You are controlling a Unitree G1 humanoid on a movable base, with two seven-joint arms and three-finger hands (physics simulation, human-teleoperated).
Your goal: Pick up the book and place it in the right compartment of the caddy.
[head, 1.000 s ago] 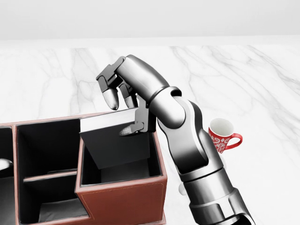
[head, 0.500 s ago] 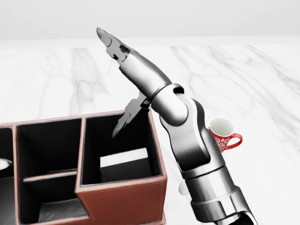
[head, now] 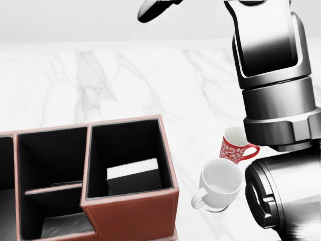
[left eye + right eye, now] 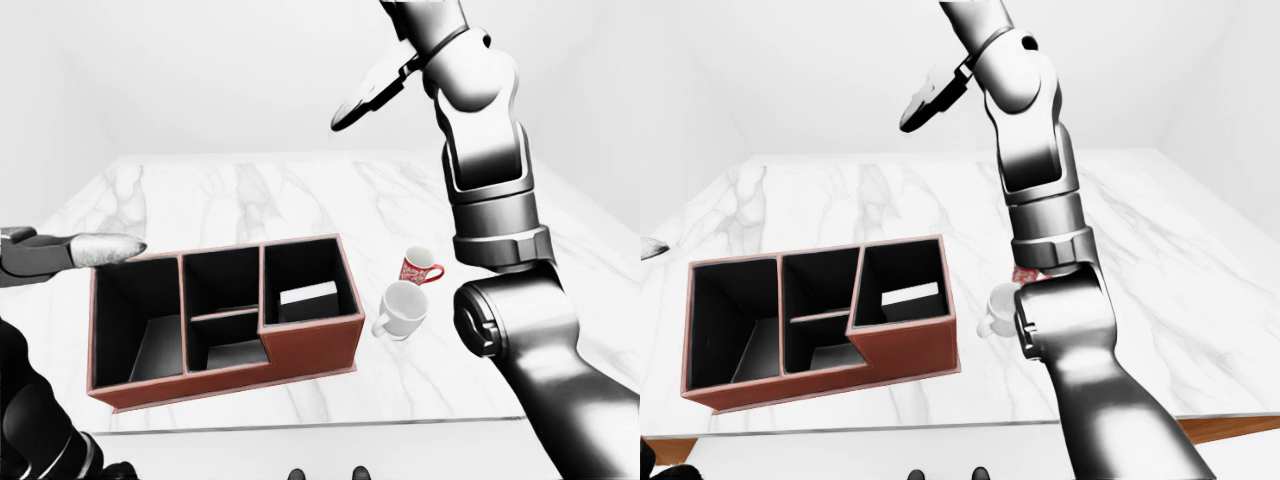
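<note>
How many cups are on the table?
2. The red patterned cup stands upright to the right of the caddy. The white cup stands upright just below it. None seem hidden.

Obstacles: white mug [image 3: 218, 187] and red mug [image 3: 234, 146], touching, just right of caddy [image 3: 130, 211]. Book [image 3: 133, 174] occupies right compartment floor. Open marble table [image 3: 150, 80] above the caddy.
</note>
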